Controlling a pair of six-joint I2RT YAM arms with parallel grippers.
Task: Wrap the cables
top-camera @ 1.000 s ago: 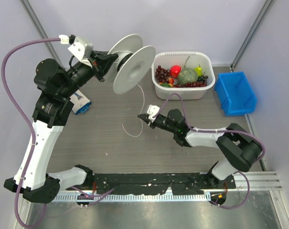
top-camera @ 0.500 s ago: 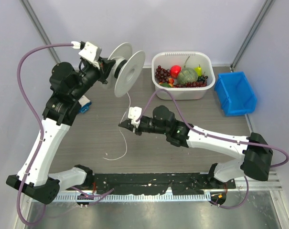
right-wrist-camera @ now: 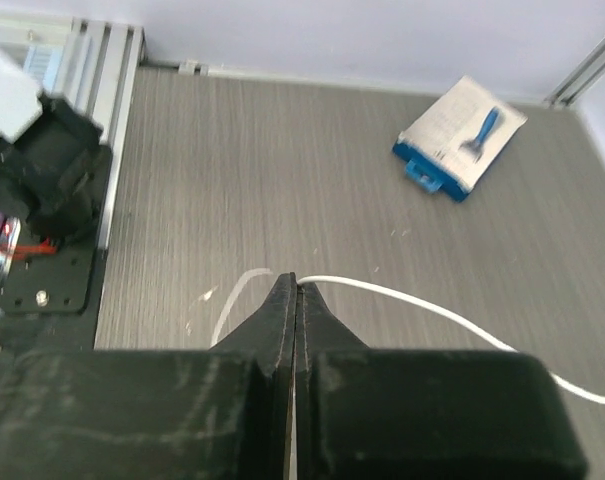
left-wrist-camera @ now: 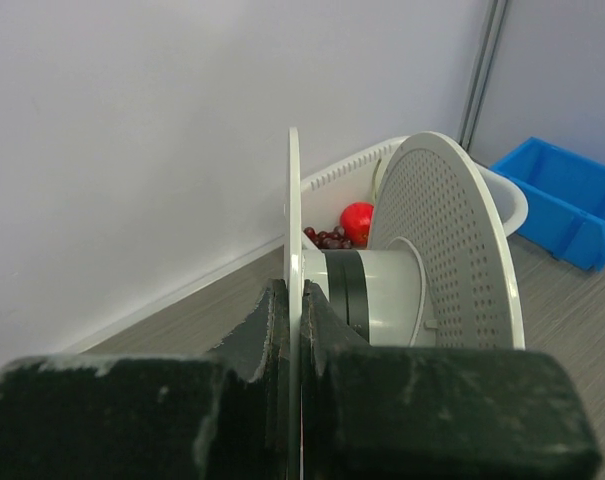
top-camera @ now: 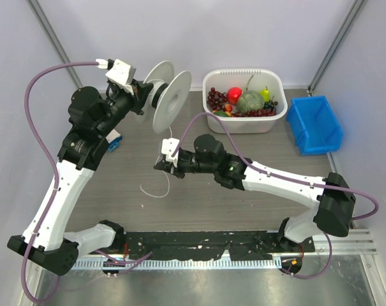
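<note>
Currently | cable (right-wrist-camera: 412,298): thread-thin, limp, light, probably slippery; best pinched on a short span near the spool (top-camera: 170,99) | right gripper (right-wrist-camera: 296,285) clamped on it above the table (top-camera: 199,210) | left gripper (left-wrist-camera: 294,300) clamped on the spool flange, spool aloft | cable runs spool-to-near-edge, slack tail curling on the table; no fixed axis

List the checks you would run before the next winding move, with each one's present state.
1. Left claw shut on the spool flange: ok.
2. Right claw shut on the cable: ok.
3. Cable already fastened to the spool's hub: cannot tell.
4. Loose cable tail lying untangled on the table: ok.
5. Fruit tub apart from the spool: ok.
</note>
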